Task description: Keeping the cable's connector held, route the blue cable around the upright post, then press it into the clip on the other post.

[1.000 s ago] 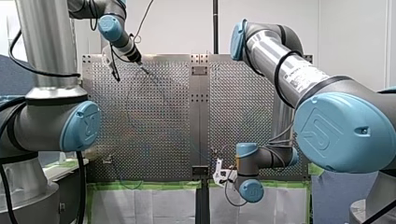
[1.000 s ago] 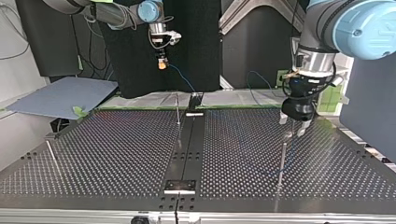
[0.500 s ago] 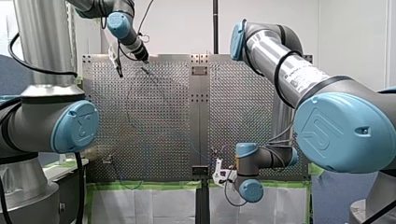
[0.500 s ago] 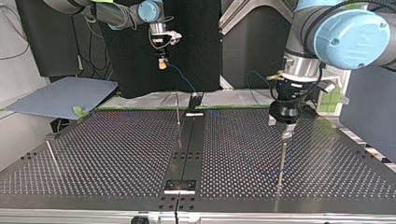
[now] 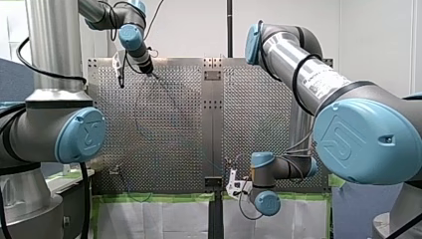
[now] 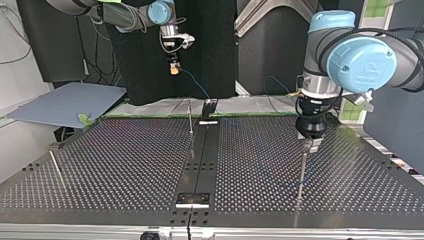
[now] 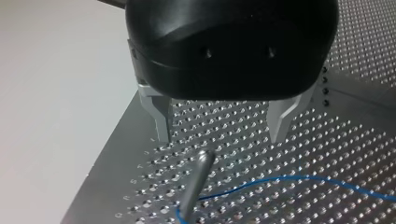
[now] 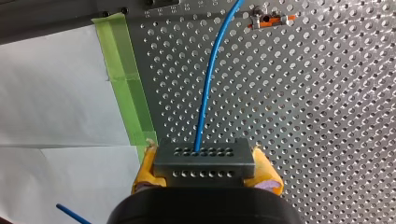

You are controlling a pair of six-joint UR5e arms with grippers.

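Blue cable, thin and round, leaves the grey drilled block of the connector, which is clamped between my right gripper's yellow pads. It crosses the perforated metal table and lies by the foot of the slim steel post. My left gripper hangs over the post, its tapered metal fingers wide apart and empty.

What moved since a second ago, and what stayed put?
My left pincer swung a little toward the top view's left and down, turning as it went. It now hangs open just above the post. It took hold of nothing. My right pincer stayed where it was, shut on the connector, and the cable lies as before.
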